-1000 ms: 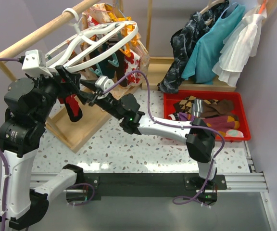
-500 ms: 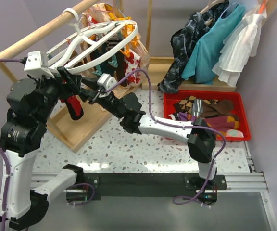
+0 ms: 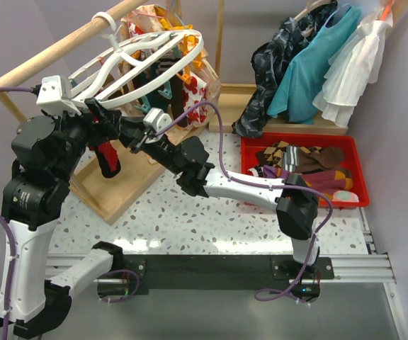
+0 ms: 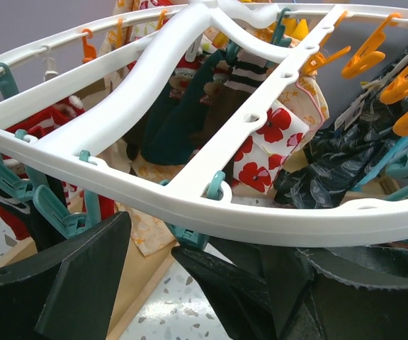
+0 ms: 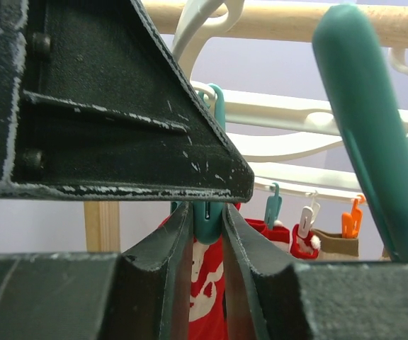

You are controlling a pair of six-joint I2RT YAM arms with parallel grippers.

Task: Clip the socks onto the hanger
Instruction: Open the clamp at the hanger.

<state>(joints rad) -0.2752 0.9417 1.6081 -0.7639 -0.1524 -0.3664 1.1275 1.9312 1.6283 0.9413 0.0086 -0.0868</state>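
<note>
Hanger (image 3: 128, 51): upper left of the top view, hook over the wooden rail (image 3: 48, 51). The oval is tilted, its long axis running from lower left to upper right. Some socks hang clipped beneath it, and more socks (image 3: 310, 159) lie in the red bin (image 3: 353, 152), right of centre.

Right gripper (image 5: 207, 211): clamped on a teal clip (image 5: 207, 223), with a red sock (image 5: 204, 283) below it.

Left gripper (image 4: 151, 237): jaws apart under the near rim; cannot tell whether they touch it.

Table (image 3: 190, 219): white speckled terrazzo. Walls lilac. Teal and white dresses (image 3: 310, 71) hang at upper right.
</note>
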